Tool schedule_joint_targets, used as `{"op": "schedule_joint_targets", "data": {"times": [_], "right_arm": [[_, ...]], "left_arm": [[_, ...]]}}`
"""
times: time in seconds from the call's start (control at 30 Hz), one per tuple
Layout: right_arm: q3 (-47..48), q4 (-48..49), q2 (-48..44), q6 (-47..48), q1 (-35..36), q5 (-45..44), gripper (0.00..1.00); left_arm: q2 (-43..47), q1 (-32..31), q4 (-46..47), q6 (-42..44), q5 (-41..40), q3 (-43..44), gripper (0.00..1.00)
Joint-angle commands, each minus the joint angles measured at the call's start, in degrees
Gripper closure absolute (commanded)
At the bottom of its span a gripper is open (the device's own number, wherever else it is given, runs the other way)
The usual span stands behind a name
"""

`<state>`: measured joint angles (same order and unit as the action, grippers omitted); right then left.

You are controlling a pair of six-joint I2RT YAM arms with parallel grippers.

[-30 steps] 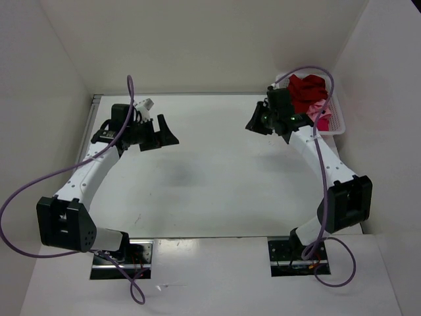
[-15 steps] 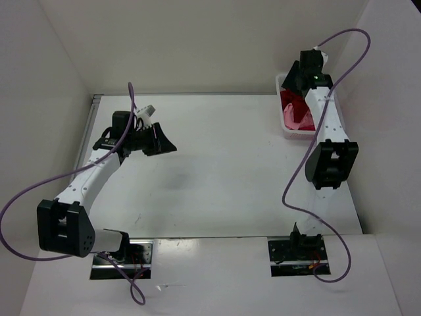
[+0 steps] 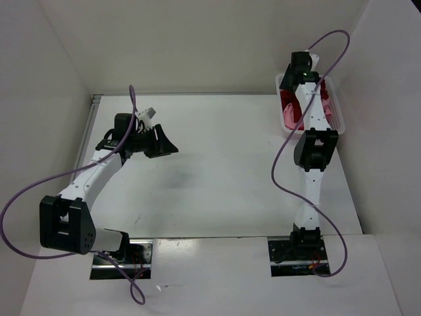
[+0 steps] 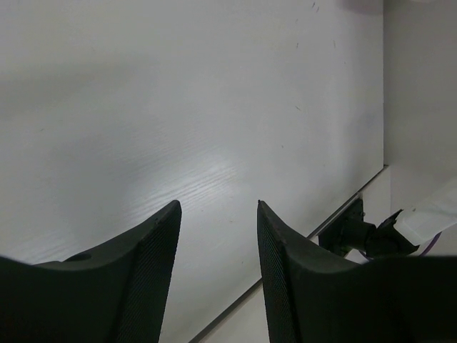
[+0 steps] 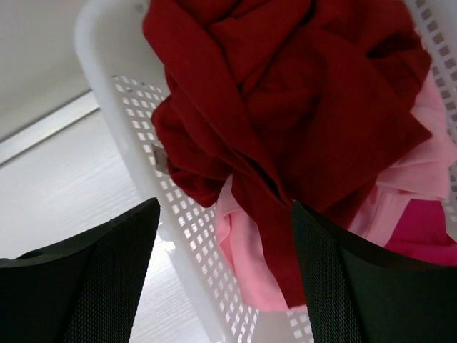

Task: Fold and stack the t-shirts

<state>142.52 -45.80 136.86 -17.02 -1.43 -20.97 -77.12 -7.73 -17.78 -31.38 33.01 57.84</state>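
right pincer (image 5: 225, 209): jaws spread wide, nothing between them, poised over the heap and not touching it, as far as the wrist view shows.

straight ahead of the gap: dark red shirt (image 5: 300, 93), wadded on top of the pile. no clean long axis. the nearest thing to one is a thick fold running from upper left down toward the middle of the gap.

under it: light pink shirt (image 5: 239, 250) spills down the inner wall. bright crimson-pink shirt (image 5: 421, 239) shows only at the lower right, mostly buried.

all three sit in the white mesh basket (image 5: 168, 193), none on the surface (image 3: 217, 191).

the basket stands at the far right corner of the surface. right arm (image 3: 309, 151) is stretched nearly straight from the near edge to reach it.

left pincer (image 4: 218, 211): jaws parted, empty, over bare surface toward the far left corner, well apart from the basket.

judgement: the pick belongs to the right arm, with a descent onto the dark red fold, which crosses the line of the jaws at a slant.

risks: the light pink cloth lies close beneath and may come up too, and the finger on the wall side could snag the mesh.
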Motion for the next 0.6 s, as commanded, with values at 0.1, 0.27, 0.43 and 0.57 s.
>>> {"op": "schedule_joint_targets", "data": {"times": [0.1, 0.27, 0.43, 0.57], "right_arm": [[5.75, -0.96, 4.47, 0.67, -1.12, -3.73, 0.29], [7.51, 0.36, 6.31, 0.14, -2.34, -5.48, 0.49], [9.71, -0.17, 7.46, -1.71, -3.40, -6.10, 0.85], [12.95, -0.69, 4.58, -2.76, -3.40, -2.94, 0.99]], "left_arm": [[-2.33, -0.27, 2.40, -0.09, 0.92, 1.13, 0.45], [-2.33, -0.27, 2.40, -0.09, 0.39, 1.13, 0.45], [-2.33, -0.27, 2.93, -0.62, -0.14, 1.13, 0.45], [-2.33, -0.27, 2.93, -0.62, -0.76, 1.13, 0.45]]}}
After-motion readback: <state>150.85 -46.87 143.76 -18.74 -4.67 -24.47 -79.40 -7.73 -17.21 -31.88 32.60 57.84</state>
